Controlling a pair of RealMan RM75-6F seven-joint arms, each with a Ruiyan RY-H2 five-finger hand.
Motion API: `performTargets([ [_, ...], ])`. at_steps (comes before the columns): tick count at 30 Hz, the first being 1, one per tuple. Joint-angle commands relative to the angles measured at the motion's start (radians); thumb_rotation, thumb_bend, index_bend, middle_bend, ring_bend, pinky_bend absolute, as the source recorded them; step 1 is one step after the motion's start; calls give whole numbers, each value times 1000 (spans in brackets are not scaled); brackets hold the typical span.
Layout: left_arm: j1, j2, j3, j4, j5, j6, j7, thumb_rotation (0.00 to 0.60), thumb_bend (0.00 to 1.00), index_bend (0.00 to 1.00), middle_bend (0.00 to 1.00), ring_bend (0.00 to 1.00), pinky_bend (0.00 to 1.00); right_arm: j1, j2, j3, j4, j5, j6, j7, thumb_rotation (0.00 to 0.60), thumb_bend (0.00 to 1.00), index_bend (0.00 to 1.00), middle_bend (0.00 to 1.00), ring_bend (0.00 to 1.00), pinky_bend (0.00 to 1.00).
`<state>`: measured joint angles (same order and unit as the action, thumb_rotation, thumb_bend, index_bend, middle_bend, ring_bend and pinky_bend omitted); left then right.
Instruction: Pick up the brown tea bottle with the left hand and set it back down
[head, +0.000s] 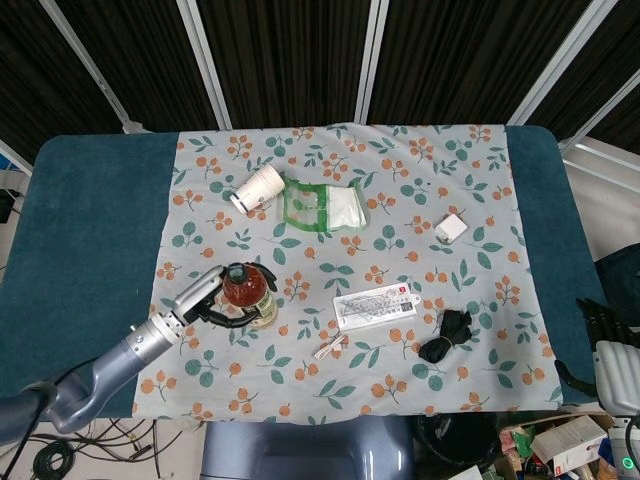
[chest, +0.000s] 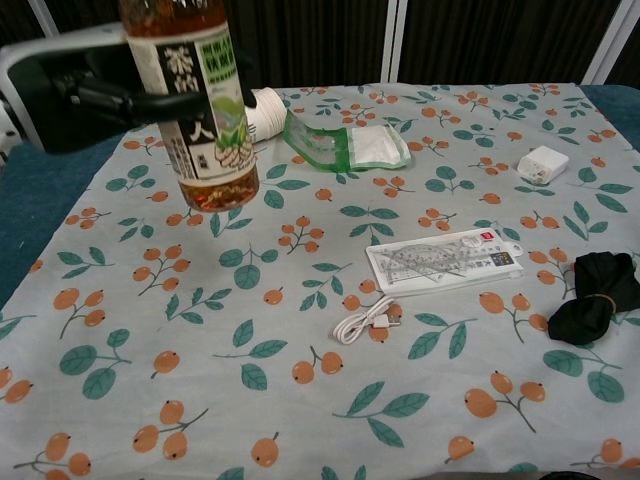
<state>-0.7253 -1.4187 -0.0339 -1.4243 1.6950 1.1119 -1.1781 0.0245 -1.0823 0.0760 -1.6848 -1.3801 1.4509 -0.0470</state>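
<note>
Half the job looks done: your left hand (head: 205, 300) grips the tea bottle (chest: 198, 110), upright and seemingly just above the near-left counter (chest: 60, 190). Lowering and letting go remain. Your right hand sits in view at the right edge.

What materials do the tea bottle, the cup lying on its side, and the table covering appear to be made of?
Tea bottle: likely clear plastic, since the brown liquid shows through below a glossy printed label.
Cup: probably paper, with a matte white wall and a rolled rim.
Table covering: seemingly woven cloth, matte, printed with leaves and orange fruit, with soft creases.
</note>
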Motion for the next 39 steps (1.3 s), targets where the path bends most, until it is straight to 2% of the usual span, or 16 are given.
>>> performTargets([
  [1,20,-85,21,96,-47,-22,41,600,546,343,425,366,507,0,-2,-1,3,-5,3,2,600,190,0,52,61,151],
  [9,16,-185,19,236,-91,-50,-41,600,543,343,422,366,507,0,-3,-1,8,-10,5,7,600,190,0,52,61,151],
  [15,9,-283,18,381,-102,-60,-84,600,541,341,421,355,507,-1,-2,0,11,-8,5,12,600,190,0,52,61,151],
  [22,6,-385,17,542,-100,-44,-54,600,531,337,418,351,507,-1,-1,2,13,-4,3,17,600,190,0,52,62,151],
  [29,3,-448,26,640,-88,-27,-30,600,493,327,394,328,498,0,2,0,12,-6,-3,23,600,190,0,52,62,151],
  [32,5,-464,31,664,-85,-18,-38,600,390,277,314,246,431,0,3,0,13,-8,-1,24,600,190,0,52,61,151],
  [36,6,-459,50,681,-70,-11,-60,600,236,90,96,62,293,-1,3,0,14,-9,1,27,600,190,0,52,61,151],
  [39,3,-439,73,679,-56,-23,-62,600,198,6,6,0,247,0,3,0,15,-10,0,29,600,190,0,52,62,151],
])
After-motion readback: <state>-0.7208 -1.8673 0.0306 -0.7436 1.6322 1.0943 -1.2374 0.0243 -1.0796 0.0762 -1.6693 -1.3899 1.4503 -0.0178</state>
